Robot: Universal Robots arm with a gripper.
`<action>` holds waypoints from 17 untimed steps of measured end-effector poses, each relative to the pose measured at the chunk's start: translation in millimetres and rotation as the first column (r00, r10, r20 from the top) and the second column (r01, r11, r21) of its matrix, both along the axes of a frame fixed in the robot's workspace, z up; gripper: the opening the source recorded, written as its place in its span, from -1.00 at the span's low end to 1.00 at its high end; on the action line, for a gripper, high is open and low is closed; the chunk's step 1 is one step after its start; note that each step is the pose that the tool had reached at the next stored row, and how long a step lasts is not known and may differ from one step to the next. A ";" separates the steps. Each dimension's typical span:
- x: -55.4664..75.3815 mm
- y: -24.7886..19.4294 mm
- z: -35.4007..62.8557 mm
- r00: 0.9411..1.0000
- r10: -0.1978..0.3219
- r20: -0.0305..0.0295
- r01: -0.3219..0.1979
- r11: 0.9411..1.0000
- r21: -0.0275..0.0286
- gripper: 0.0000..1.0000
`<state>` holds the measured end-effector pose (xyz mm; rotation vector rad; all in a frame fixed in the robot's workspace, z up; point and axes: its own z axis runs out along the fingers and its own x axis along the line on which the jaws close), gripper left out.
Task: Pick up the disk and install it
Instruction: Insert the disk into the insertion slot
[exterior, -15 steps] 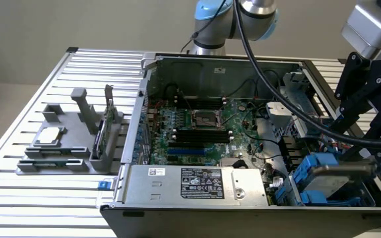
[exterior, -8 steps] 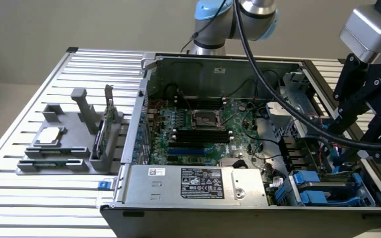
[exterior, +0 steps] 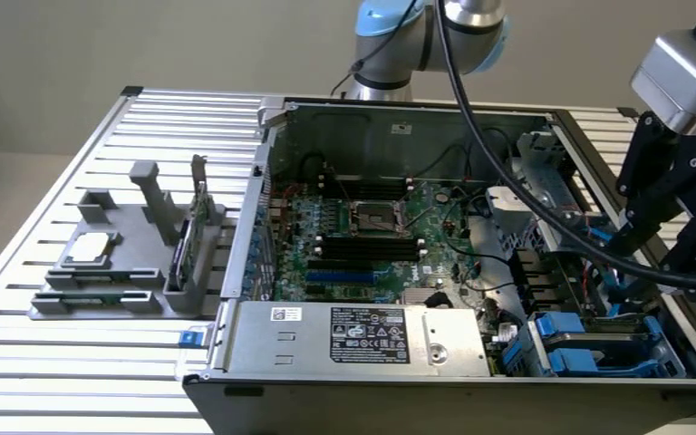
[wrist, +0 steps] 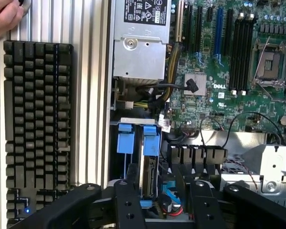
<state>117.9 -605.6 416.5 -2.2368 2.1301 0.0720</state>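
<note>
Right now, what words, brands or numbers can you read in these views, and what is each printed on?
"DELL": white print on the green motherboard, beside the small silver heatsink.
Black label on the silver power supply: print too small to read.
White sticker on the power supply: too small to read.
Keyboard keys: legends not legible.
</note>
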 end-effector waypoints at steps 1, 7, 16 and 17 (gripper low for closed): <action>1.3 0.0 -1.4 1.000 0.000 0.000 0.000 1.000 0.000 -0.23; 5.6 0.0 -12.1 1.000 0.000 0.000 0.000 1.000 0.000 -0.79; 11.1 0.0 -28.4 1.000 0.000 0.000 0.000 1.000 0.000 -0.79; 11.8 0.0 -30.2 1.000 0.000 0.000 0.000 1.000 0.000 -0.79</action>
